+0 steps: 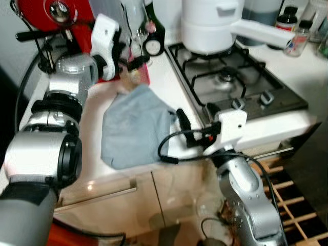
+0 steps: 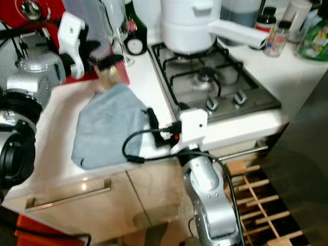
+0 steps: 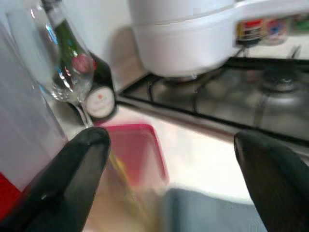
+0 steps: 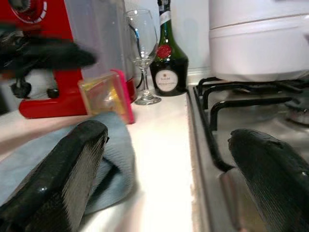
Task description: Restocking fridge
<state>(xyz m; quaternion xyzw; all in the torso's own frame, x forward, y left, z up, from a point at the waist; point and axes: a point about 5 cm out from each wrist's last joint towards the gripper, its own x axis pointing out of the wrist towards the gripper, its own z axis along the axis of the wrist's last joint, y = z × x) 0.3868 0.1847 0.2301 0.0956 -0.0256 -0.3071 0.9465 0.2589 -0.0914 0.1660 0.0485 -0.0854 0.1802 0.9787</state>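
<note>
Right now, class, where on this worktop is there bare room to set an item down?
Free: the white strip between the grey cloth and the hob. Crowded: the back corner, with wine glass, dark bottle, pink-lidded box and red appliance.

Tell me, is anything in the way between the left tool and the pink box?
Nothing visible is. The left tool is open right at the pink box. The wine glass and green bottle stand behind the box; the grey cloth lies beside it.
</note>
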